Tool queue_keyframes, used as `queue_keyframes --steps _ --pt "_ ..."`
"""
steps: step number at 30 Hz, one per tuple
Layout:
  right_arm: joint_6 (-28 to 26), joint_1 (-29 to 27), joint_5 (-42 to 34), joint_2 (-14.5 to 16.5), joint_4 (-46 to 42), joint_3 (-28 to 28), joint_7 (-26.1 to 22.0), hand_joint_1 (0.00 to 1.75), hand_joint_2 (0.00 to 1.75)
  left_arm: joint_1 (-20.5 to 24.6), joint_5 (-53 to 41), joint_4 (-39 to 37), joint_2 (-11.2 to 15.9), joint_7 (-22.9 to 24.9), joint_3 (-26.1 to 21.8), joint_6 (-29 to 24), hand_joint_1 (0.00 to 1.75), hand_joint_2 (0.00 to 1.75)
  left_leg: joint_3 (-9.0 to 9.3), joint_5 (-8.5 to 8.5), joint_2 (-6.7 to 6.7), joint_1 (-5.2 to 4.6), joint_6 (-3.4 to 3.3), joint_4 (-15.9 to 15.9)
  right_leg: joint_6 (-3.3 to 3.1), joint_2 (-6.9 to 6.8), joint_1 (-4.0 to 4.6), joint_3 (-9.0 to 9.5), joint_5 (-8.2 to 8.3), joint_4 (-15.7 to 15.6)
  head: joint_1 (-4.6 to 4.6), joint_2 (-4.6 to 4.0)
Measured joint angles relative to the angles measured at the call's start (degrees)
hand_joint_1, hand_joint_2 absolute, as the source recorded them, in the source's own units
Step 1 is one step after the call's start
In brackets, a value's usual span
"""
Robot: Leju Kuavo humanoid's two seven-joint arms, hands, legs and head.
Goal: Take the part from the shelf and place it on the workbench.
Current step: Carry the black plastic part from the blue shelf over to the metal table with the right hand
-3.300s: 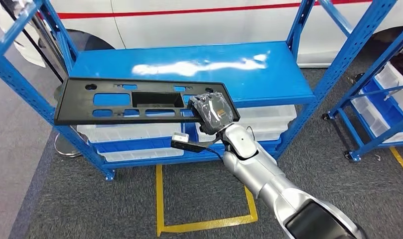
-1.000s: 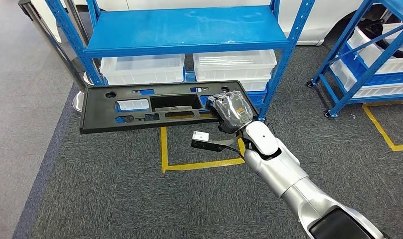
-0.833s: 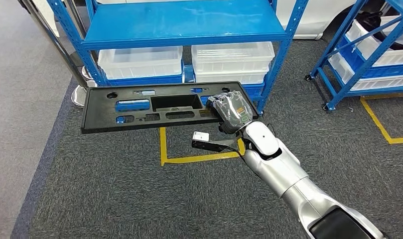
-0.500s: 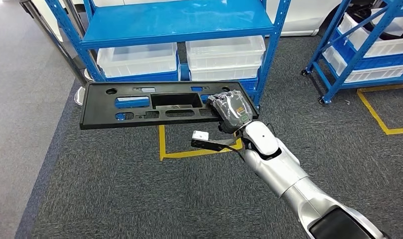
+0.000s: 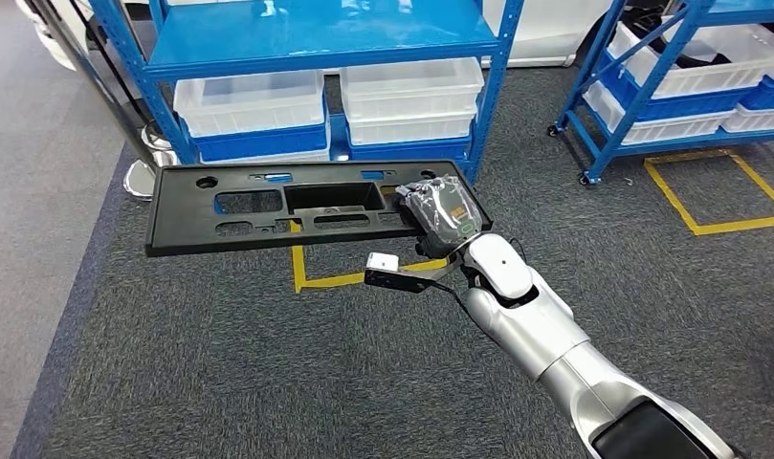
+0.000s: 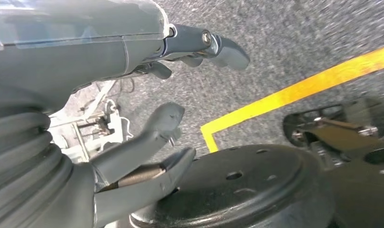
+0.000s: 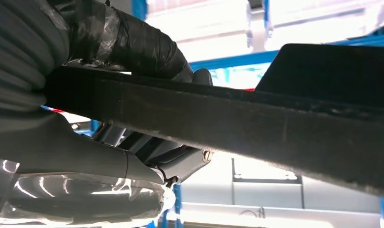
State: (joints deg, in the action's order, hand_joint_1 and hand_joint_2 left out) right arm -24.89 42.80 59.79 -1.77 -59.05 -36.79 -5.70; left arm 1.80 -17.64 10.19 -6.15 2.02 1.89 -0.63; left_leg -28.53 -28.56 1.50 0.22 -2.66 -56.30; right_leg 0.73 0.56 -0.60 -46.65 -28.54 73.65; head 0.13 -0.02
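now the right hand (image 5: 443,214) grips the part (image 5: 297,204) by one end, fingers (image 7: 133,45) clenched over its edge, so the flat black panel juts out sideways from them, level above the carpet (image 5: 220,363). beyond the fingers stands the shelf (image 5: 316,38). the left hand (image 6: 147,137) hangs with fingers apart, holding nothing.

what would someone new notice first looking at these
The long black part, held out level over the grey carpet by the right hand gripping its end. Behind it stands a blue shelf with white bins underneath, and yellow tape marks the floor below the part.
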Motion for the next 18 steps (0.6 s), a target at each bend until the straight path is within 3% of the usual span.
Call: queue_keyframes --steps 1,2,5,7,10,12,14,16,17,18 --pt "0.04 -0.06 -0.08 -0.01 0.03 0.00 -0.01 1.68 1.75 -0.06 0.00 0.00 -0.02 -0.05 -0.09 0.01 0.00 1.75 -0.57 0.27 0.54 0.03 0.07 -0.21 0.23 -0.17 -0.17 -0.08 -0.78 1.86 -0.01 0.01" --pt "0.09 -0.10 -0.14 -0.02 0.05 0.00 -0.01 1.68 1.75 -0.08 0.00 0.00 -0.02 -0.10 -0.18 0.02 0.00 1.75 -1.08 0.46 1.05 0.07 0.16 -0.47 0.41 -0.39 -0.35 0.94 -0.63 1.66 -0.01 0.01" --pt "0.34 -0.02 -0.26 -0.02 0.03 0.00 0.08 1.68 1.75 -0.07 0.00 0.00 -0.04 -0.17 -0.40 0.04 0.00 1.75 -2.13 0.28 2.47 0.10 0.84 -1.73 0.60 -2.72 -0.44 8.44 1.77 -8.55 0.00 0.01" --pt "0.62 0.05 -0.35 0.03 -0.05 0.00 0.16 1.68 1.75 -0.10 0.00 0.00 -0.02 -0.21 -0.57 0.04 0.00 1.75 -2.52 -0.05 3.24 -0.18 1.49 -2.52 0.01 -3.76 -0.12 10.68 1.88 -12.56 -0.04 0.01" --pt "0.97 -0.03 -0.43 0.00 -0.11 0.00 0.19 1.68 1.75 -0.08 -0.02 0.00 0.05 -0.27 -0.72 0.03 0.00 1.75 -2.56 -0.18 4.22 -0.22 2.27 -2.64 -1.20 -2.41 0.06 10.38 2.14 -12.78 -0.08 0.01" --pt "1.01 0.06 -0.47 -0.01 -0.11 0.00 0.19 1.68 1.75 -0.07 -0.04 0.00 0.10 -0.30 -0.77 0.04 0.00 1.75 -3.38 -1.92 2.63 0.02 2.87 -4.65 -1.94 -1.55 -0.16 10.16 2.57 -13.01 -0.08 0.01" --pt "1.02 0.13 -0.53 0.09 -0.11 0.00 0.17 1.68 1.75 -0.11 -0.05 0.00 0.13 -0.33 -0.81 0.06 0.00 1.75 -6.21 -5.78 0.01 0.20 3.25 -11.15 -2.47 -0.67 -0.22 9.79 2.95 -13.08 -0.09 0.02" --pt "1.04 0.10 -0.57 0.17 -0.11 0.00 0.14 1.68 1.75 -0.12 -0.10 0.00 0.12 -0.34 -0.84 0.06 0.00 1.75 -9.37 -8.37 -0.94 0.24 3.29 -18.02 -2.69 0.46 -0.07 9.40 3.26 -13.06 -0.09 0.02" --pt "1.04 0.08 -0.58 0.17 -0.10 0.00 0.13 1.68 1.75 -0.11 -0.13 0.00 0.12 -0.34 -0.84 0.05 0.00 1.75 -9.84 -8.14 -1.06 0.23 3.18 -19.07 -2.71 1.08 0.00 9.30 3.40 -13.05 -0.09 0.02" --pt "1.03 0.07 -0.58 0.17 -0.10 0.00 0.10 1.68 1.75 -0.11 -0.16 0.00 0.12 -0.34 -0.84 0.05 0.00 1.75 -9.16 -6.73 -1.21 0.23 2.96 -17.69 -2.64 1.76 0.06 9.26 3.53 -13.05 -0.09 0.01"
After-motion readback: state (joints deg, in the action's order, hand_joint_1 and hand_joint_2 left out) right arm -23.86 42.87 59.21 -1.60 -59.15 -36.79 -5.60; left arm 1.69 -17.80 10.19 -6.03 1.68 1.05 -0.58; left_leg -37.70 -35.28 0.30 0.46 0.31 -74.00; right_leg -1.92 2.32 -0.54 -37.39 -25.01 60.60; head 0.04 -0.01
